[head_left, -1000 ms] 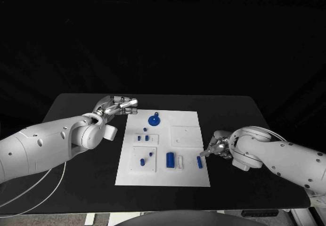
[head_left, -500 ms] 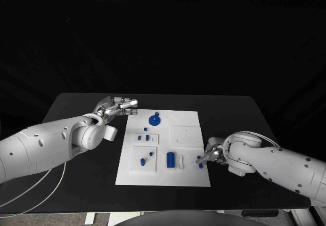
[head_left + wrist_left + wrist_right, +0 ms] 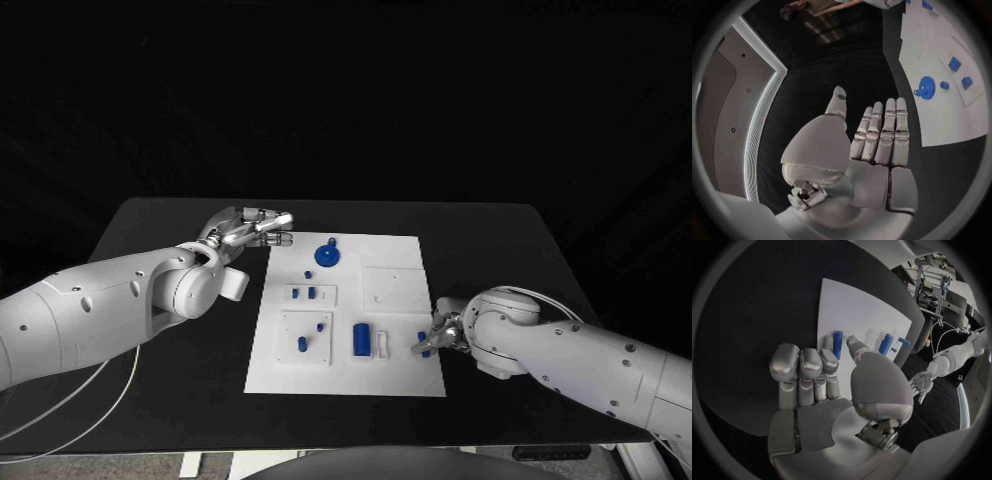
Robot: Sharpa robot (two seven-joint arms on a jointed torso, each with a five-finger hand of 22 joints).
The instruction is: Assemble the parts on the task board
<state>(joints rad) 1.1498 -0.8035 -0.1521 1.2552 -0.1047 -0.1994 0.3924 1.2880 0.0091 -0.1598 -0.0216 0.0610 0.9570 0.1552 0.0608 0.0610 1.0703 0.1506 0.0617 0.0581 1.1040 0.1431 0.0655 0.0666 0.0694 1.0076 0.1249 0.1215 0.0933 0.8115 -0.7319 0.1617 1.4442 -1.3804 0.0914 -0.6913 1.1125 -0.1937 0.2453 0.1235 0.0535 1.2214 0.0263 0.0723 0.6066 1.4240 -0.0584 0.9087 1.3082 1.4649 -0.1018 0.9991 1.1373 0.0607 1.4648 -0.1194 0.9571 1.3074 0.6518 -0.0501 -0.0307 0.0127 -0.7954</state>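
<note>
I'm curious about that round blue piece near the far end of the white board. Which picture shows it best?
The left wrist view shows it best: the round blue piece appears as a disc with small holes, lying on the task board beyond the left hand's fingers. The head view shows it smaller. I cannot pick it out in the right wrist view.

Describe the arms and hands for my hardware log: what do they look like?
Both arms are smooth white shells with rounded joints. The left arm trails thin white cables beneath it. The left hand and right hand are silver metal with segmented fingers and a bulbous thumb base.
</note>
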